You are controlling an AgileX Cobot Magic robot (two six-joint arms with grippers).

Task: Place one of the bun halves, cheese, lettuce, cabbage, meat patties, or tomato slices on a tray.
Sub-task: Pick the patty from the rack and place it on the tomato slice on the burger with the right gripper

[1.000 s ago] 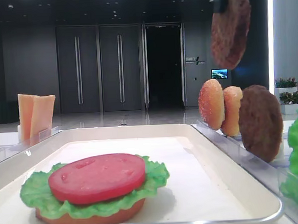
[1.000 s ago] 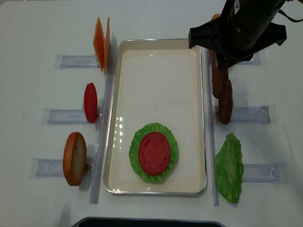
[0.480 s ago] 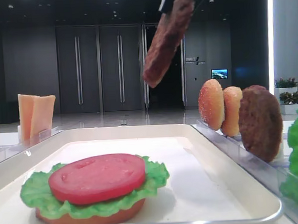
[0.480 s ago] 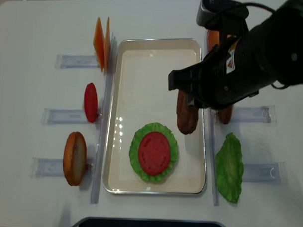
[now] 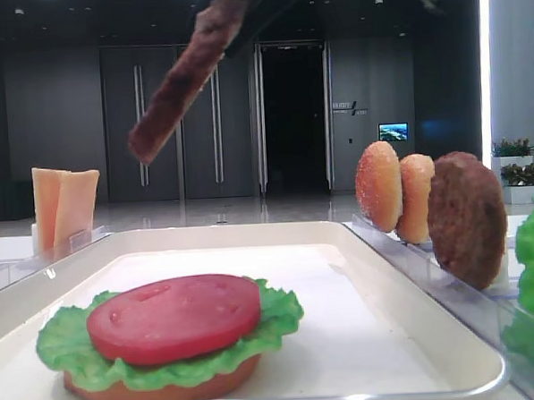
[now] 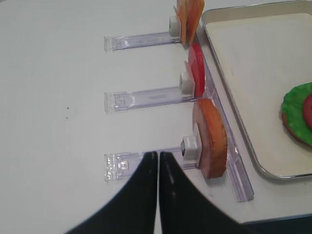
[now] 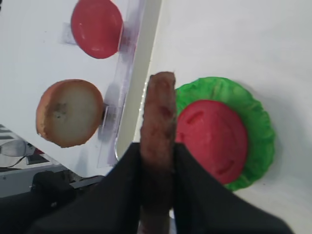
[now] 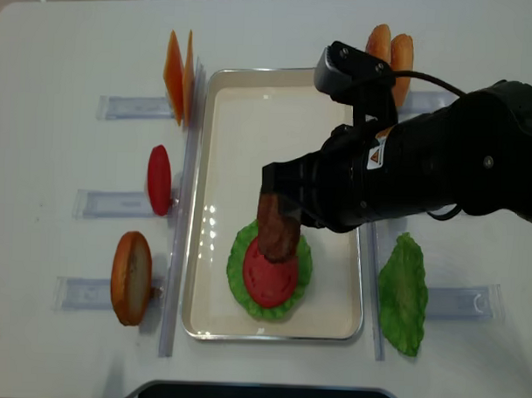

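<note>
My right gripper (image 8: pixel 283 198) (image 7: pixel 158 148) is shut on a dark-brown meat patty (image 8: pixel 276 230) (image 5: pixel 184 74) (image 7: pixel 158 117), held edge-on and tilted in the air. Beneath it on the white tray (image 8: pixel 277 129) (image 5: pixel 363 329) lies a stack: a tomato slice (image 8: pixel 268 276) (image 5: pixel 175 317) on lettuce (image 8: pixel 237 261) (image 5: pixel 69 349) on a bun half (image 5: pixel 169 389). In the wrist view the patty hangs over the stack's left edge. My left gripper (image 6: pixel 158 155) is shut and empty over the table, left of a bun half (image 6: pixel 210 139) standing in its holder.
Left of the tray stand cheese (image 8: pixel 179 65), a tomato slice (image 8: pixel 159 180) and a bun half (image 8: pixel 130 277) in clear holders (image 6: pixel 146 97). On the right are two bun halves (image 8: pixel 389 46), another patty (image 5: pixel 467 216) and a lettuce leaf (image 8: pixel 402 295).
My right gripper has carried the patty from above the right-hand holders leftward and forward across the tray, to above the stack. The patty has tilted. The left gripper has not moved.
</note>
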